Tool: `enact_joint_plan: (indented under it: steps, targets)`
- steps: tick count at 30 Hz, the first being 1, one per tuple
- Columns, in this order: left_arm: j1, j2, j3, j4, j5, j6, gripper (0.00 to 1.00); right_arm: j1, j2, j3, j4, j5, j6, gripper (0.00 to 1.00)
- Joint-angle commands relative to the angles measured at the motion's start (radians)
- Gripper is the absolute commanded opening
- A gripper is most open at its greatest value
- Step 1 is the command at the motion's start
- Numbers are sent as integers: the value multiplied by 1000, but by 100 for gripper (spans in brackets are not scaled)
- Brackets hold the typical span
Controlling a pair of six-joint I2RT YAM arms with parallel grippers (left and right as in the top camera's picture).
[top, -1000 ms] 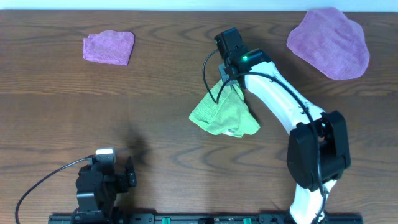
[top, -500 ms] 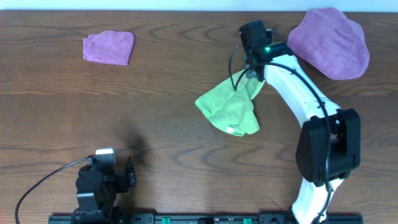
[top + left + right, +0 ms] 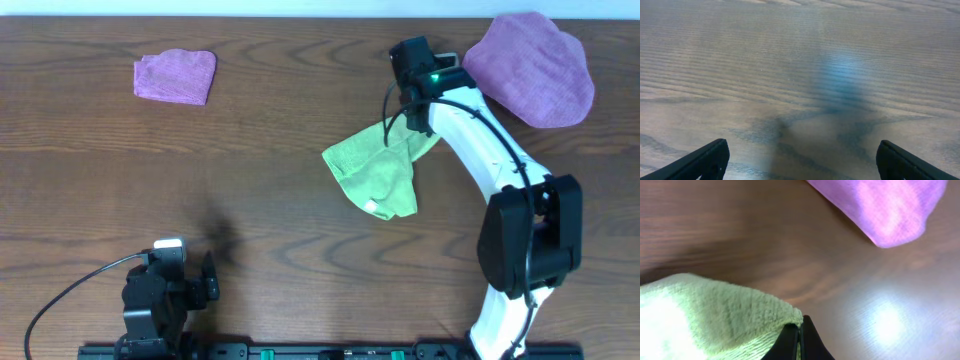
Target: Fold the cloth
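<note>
Dark wooden tabletop (image 3: 250,180). A large purple cloth (image 3: 530,70) lies at the far right. The lime-green cloth (image 3: 378,175) lies crumpled near the middle, its far corner pinched in the closed right hand (image 3: 800,337). A small folded purple cloth (image 3: 176,76) lies far left. The left hand (image 3: 802,160) gapes wide, empty. The cloth's white tag (image 3: 370,209) is too small to read.

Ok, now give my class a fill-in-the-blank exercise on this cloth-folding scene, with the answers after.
1. The right gripper is shut on the ____ cloth.
2. The left gripper stands ____ over bare wooden table.
3. The large purple cloth lies at the table's far ____ corner.
4. The small folded purple cloth lies at the far ____.
Answers: green; open; right; left.
</note>
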Motion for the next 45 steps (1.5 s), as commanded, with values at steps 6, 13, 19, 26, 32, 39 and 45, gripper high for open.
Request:
enact_joint_plan:
  steps: [6, 13, 19, 26, 32, 39, 45]
  targets:
    - [2, -6, -37, -35, -19, 15, 95, -18, 10, 19, -6, -95, -29, 99]
    - [2, -6, -37, -35, -19, 15, 95, 7, -5, 19, -61, -310, -59, 99]
    - [2, -6, -37, -35, -19, 15, 95, 127, -65, 19, -107, -494, -71, 63]
    - [2, -6, -37, -35, -19, 15, 95, 278, -80, 14, -115, -505, -51, 17]
    - [2, -6, -37, -35, -19, 15, 95, 307, -78, -10, -115, -504, -96, 61]
    - [2, -6, -37, -35, -19, 15, 95, 308, -71, -128, 35, -545, -245, 60]
    - [2, -6, -37, -35, -19, 15, 95, 307, -70, -196, 60, -490, -325, 59]
